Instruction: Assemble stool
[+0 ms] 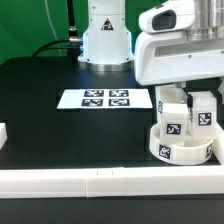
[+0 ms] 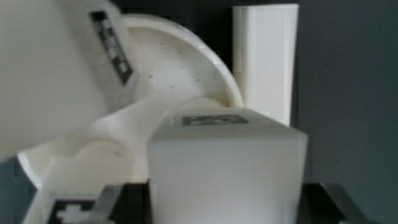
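Observation:
The stool's round white seat (image 1: 180, 150) lies at the exterior view's right, near the front rail. Three tagged white legs (image 1: 172, 120) (image 1: 203, 113) stand upright in it. My gripper (image 1: 186, 98) hangs straight down over them. In the wrist view a white block leg (image 2: 222, 160) fills the space between my dark fingers (image 2: 128, 205), which press on both its sides; my gripper (image 2: 217, 205) is shut on it. Beyond it are the seat's curved disc (image 2: 169, 70) and another tagged leg (image 2: 63, 80).
The marker board (image 1: 105, 99) lies flat mid-table in front of the robot base (image 1: 105, 35). A long white rail (image 1: 90, 181) runs along the front edge. A small white piece (image 1: 3, 134) sits at the left edge. A white rail (image 2: 267, 55) shows in the wrist view.

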Controlling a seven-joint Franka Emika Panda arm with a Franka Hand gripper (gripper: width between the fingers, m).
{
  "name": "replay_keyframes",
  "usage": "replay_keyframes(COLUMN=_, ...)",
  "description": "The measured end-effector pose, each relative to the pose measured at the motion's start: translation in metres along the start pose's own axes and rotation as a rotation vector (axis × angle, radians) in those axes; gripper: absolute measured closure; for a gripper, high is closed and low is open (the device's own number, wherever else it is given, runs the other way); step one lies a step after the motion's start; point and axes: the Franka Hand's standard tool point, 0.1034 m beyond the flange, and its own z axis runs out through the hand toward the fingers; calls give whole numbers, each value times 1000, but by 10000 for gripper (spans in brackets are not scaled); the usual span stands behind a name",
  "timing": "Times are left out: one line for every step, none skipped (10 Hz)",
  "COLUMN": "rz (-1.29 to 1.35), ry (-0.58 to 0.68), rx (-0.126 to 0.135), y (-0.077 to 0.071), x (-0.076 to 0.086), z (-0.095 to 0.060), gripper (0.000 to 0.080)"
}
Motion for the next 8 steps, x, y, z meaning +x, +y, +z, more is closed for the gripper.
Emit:
replay_keyframes(rz=163, ry=9, rx=9, y=0, x=0, z=0, gripper=463)
replay_keyframes(rz=304, ry=22, rx=25, y=-1, x=1, z=0, gripper=463)
replay_keyframes(rz=334, ry=23, rx=26, y=-1, x=2, z=0, gripper=462)
replay_keyframes(rz=378, ry=23, rx=28, y=-2, x=2, z=0, gripper=462)
replay_keyframes(rz=463, ry=21, rx=34, y=-2, x=2, z=-1, gripper=462)
replay_keyframes(rz=517, ry=21, rx=36, y=-2, x=2, z=-1, gripper=462)
replay_keyframes(rz=564, ry=20, rx=38, y=-3, x=2, z=-1, gripper=462)
replay_keyframes(rz=680, ry=13, rx=51, y=-3, x=2, z=-1, gripper=462)
